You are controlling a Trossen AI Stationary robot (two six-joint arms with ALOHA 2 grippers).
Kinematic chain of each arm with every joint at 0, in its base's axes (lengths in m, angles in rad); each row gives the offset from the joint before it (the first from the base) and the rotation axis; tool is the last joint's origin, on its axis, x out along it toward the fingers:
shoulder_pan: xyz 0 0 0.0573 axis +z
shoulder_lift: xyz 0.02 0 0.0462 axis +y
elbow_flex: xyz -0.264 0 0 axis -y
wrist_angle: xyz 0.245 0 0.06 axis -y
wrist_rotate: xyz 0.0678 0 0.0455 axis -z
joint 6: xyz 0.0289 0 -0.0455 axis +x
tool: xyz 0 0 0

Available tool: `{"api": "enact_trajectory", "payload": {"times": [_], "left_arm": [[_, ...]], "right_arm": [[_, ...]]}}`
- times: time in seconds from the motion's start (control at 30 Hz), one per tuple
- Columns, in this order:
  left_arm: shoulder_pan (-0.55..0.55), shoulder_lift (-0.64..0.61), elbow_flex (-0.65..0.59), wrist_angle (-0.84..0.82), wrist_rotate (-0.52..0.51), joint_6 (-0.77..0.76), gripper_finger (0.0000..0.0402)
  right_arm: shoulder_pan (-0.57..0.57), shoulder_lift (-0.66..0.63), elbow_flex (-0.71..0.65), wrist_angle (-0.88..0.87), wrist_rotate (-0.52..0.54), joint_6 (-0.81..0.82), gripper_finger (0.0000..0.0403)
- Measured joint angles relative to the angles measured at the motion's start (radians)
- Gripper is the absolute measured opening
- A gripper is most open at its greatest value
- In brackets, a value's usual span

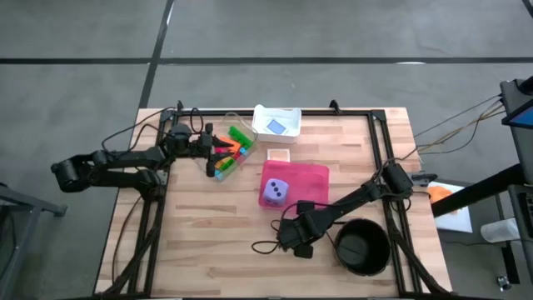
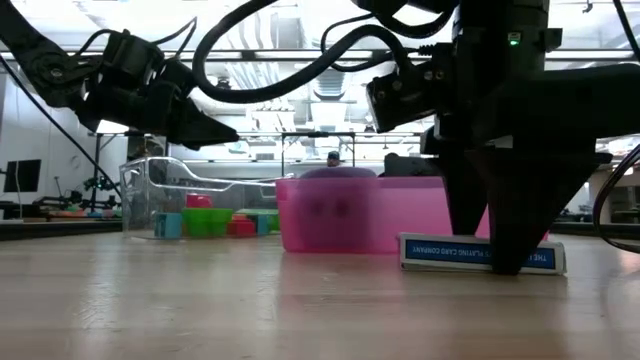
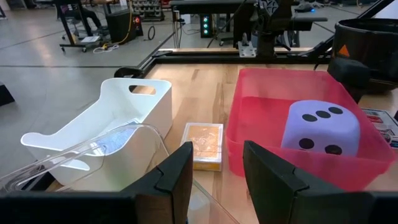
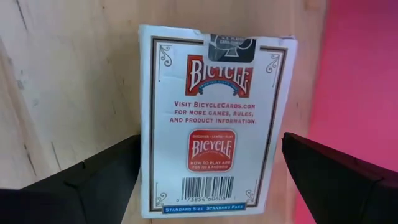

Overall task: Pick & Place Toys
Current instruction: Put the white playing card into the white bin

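Note:
Green, orange, red and pink bricks lie in a clear container at the table's far left. My left gripper hovers above that container, its fingers a little apart with nothing seen between them. A lilac die sits in a pink tray. My right gripper points straight down, open. Its fingers stand on either side of a blue-and-white playing-card box that lies flat on the table beside the tray.
A white bin stands at the far edge, and an orange card deck lies between it and the pink tray. A black round bowl sits near the front right. Cables trail on the table by the right arm.

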Motion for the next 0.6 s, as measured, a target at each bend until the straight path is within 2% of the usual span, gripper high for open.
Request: {"api": "enact_trajectory", "payload": {"times": [0.17,0.37,0.6], "left_arm": [[0.000,0.000,0.000,-0.001,0.000,0.000,0.0142],[0.000,0.000,0.000,-0.002,0.000,0.000,0.0142],[0.000,0.000,0.000,-0.002,0.000,0.000,0.0142]], "right_arm": [[0.000,0.000,-0.003,0.010,-0.003,-0.008,0.0378],[0.007,0.001,-0.001,0.018,-0.015,-0.008,0.0287],[0.023,-0.022,-0.002,0.031,-0.028,-0.022,0.0286]]}}
